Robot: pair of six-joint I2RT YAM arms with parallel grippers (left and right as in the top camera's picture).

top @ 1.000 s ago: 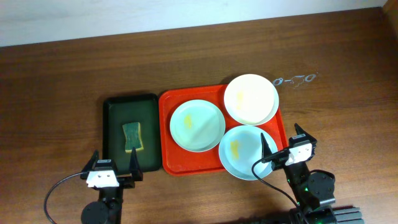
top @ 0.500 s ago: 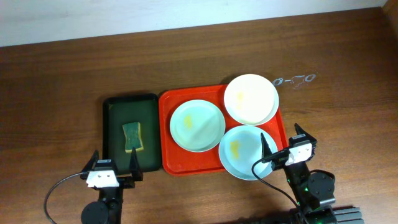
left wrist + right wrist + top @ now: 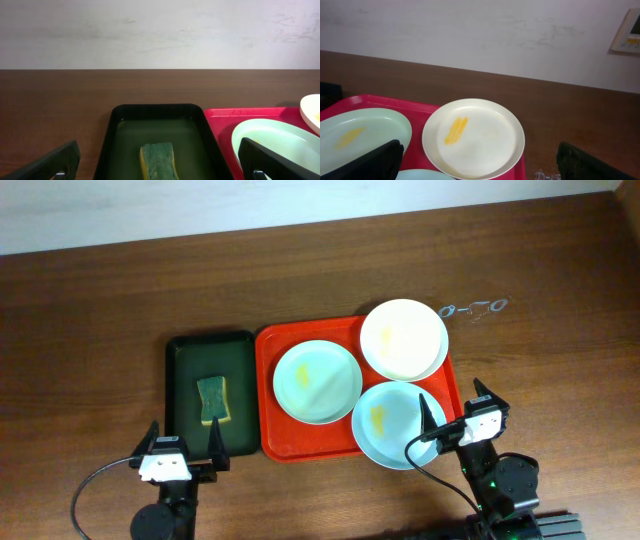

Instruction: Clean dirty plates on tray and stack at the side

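Grip state: left end effector (image 3: 184, 438) and right end effector (image 3: 452, 402) both spread wide, holding nothing, raised above the tabletop's robot-side edge.
Left reach: sponge (image 3: 212, 399) straight ahead in green tray (image 3: 180, 350), long axis running toward the far edge.
Right reach: near mint plate (image 3: 395, 423) directly below one finger, overhanging red tray (image 3: 268, 380) rim; cream plate (image 3: 403, 339) beyond it; second mint plate (image 3: 317, 381) mid-tray, leftward.
Soil: yellow smears on all three.
Judgement: left arm nearer sponge, right arm nearer plates; nothing stacked yet.
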